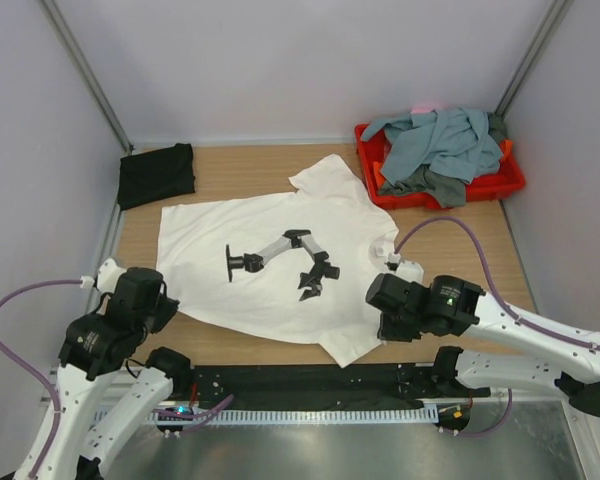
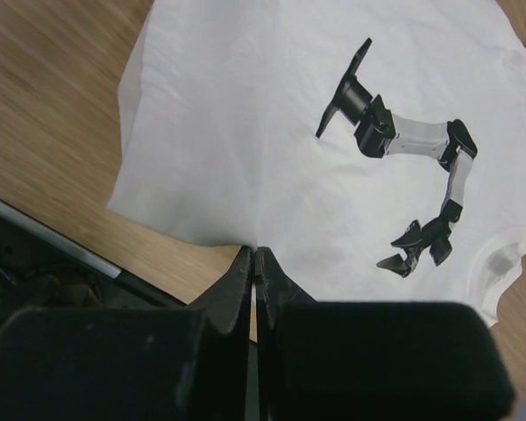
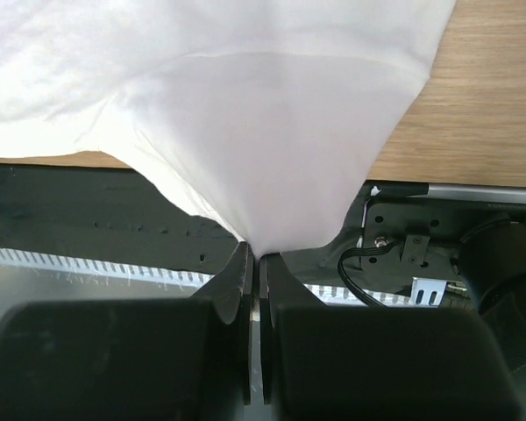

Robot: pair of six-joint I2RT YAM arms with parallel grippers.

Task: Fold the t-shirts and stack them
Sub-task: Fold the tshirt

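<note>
Right gripper [image 3: 255, 254] jaws clamp the white printed cloth t-shirt [image 1: 210, 270] at its lower-right edge; left gripper [image 2: 254, 253] jaws, pressed together, meet its lower-left hem.

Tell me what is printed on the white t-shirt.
A black-and-white robot arm picture on the white t-shirt; the left wrist view shows it best.

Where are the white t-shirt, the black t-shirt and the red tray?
white t-shirt [image 1: 210, 250], top external view, plain cloth left of the print
black t-shirt [image 1: 156, 174], top external view, middle of the cloth
red tray [image 1: 502, 185], top external view, front right wall
</note>
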